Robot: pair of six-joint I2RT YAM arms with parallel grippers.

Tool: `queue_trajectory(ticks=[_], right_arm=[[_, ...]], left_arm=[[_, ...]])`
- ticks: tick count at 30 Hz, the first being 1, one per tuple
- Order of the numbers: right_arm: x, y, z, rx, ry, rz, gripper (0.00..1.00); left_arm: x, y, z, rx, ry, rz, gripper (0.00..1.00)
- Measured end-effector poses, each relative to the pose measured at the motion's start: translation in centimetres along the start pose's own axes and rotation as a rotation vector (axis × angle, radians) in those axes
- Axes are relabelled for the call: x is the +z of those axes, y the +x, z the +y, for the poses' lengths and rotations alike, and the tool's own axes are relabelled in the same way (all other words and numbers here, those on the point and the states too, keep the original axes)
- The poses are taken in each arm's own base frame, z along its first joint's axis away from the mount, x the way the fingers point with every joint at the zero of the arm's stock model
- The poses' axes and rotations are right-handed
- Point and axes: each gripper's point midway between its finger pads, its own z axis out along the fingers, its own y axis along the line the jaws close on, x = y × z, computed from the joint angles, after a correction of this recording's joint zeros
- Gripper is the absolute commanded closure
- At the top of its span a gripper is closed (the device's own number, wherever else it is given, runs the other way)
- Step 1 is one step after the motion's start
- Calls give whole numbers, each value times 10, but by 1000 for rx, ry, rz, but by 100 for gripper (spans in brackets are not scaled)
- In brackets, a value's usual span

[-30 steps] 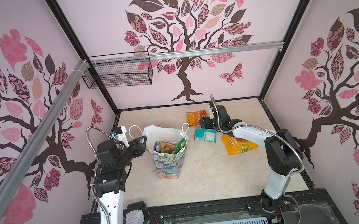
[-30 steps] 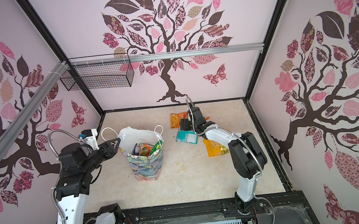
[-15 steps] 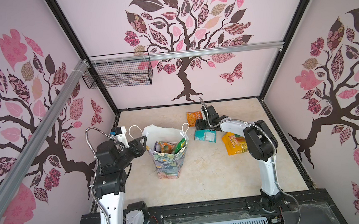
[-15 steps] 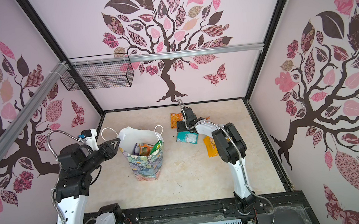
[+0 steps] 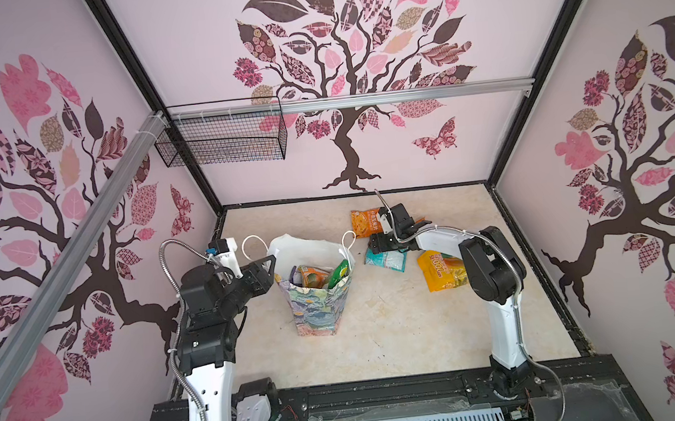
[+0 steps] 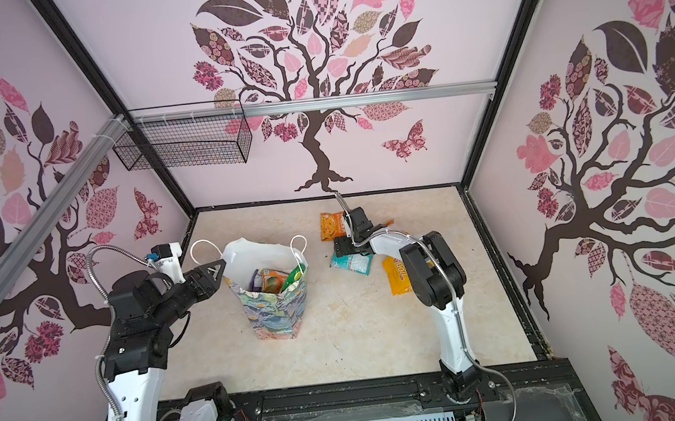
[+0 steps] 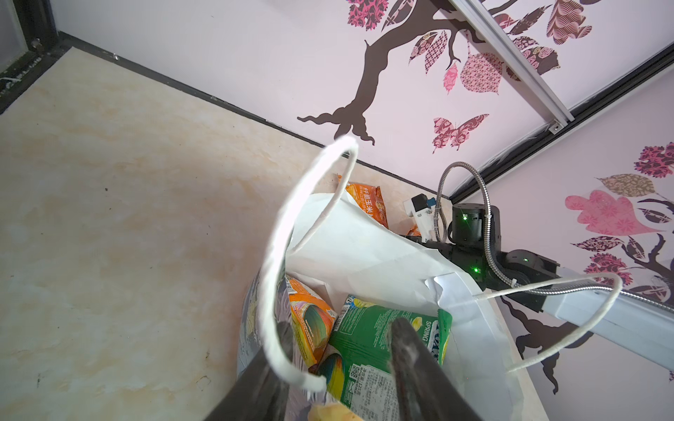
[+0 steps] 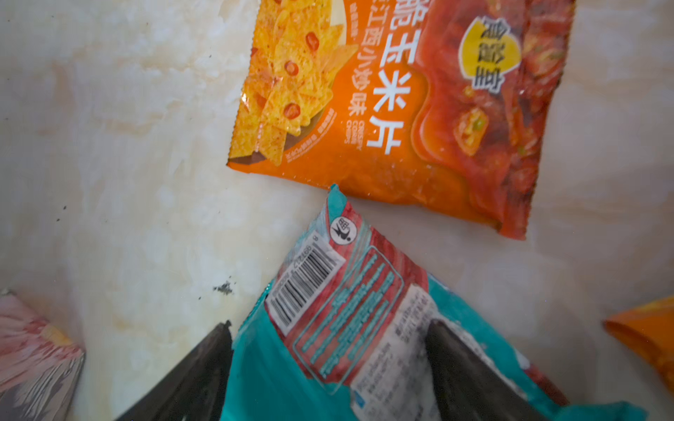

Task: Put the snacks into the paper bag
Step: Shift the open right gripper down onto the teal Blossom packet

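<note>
In both top views the paper bag [image 5: 315, 305] [image 6: 274, 313] stands upright and open, a little left of centre, with packets poking up inside. The left gripper [image 5: 267, 263] [image 6: 216, 269] comes in level from the left, its tips at the bag's left rim, on an arm bent sharply over the lower left. Right of centre, the right arm reaches up the frame and folds back leftward. This puts the right gripper [image 5: 376, 244] [image 6: 341, 246] low over the teal packet [image 5: 388, 260] [image 6: 353, 264]. That packet lies on the floor below the orange packet [image 5: 364, 222] [image 6: 331, 226] and left of the yellow packet [image 5: 441, 271] [image 6: 396, 277].

Only the left wrist view shows the left gripper [image 7: 341, 324] close up. Its dark fingers [image 7: 408, 350] stand apart at the bag's near rim, clamped on nothing, one above the green packet [image 7: 368, 346]. A white cord handle [image 7: 277, 255] loops across the other. A striped orange packet [image 7: 310, 324] stands beside the green one.

The right wrist view shows the right gripper [image 8: 328, 324] spread wide. The teal packet [image 8: 364, 299], barcode side up, is between its fingers [image 8: 204, 364]. I cannot tell whether they press it. The orange packet [image 8: 383, 109] lies just beyond the teal packet's corner.
</note>
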Motion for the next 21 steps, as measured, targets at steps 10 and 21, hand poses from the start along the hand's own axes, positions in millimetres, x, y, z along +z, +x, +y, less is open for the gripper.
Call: queue_trajectory(ticks=[10, 21], right_arm=[[-56, 55, 22, 39, -132, 101, 22], [-176, 70, 24, 197, -175, -215, 25]], left_arm=[[-1, -1, -1, 3, 2, -5, 52], [-1, -1, -1, 3, 1, -5, 52]])
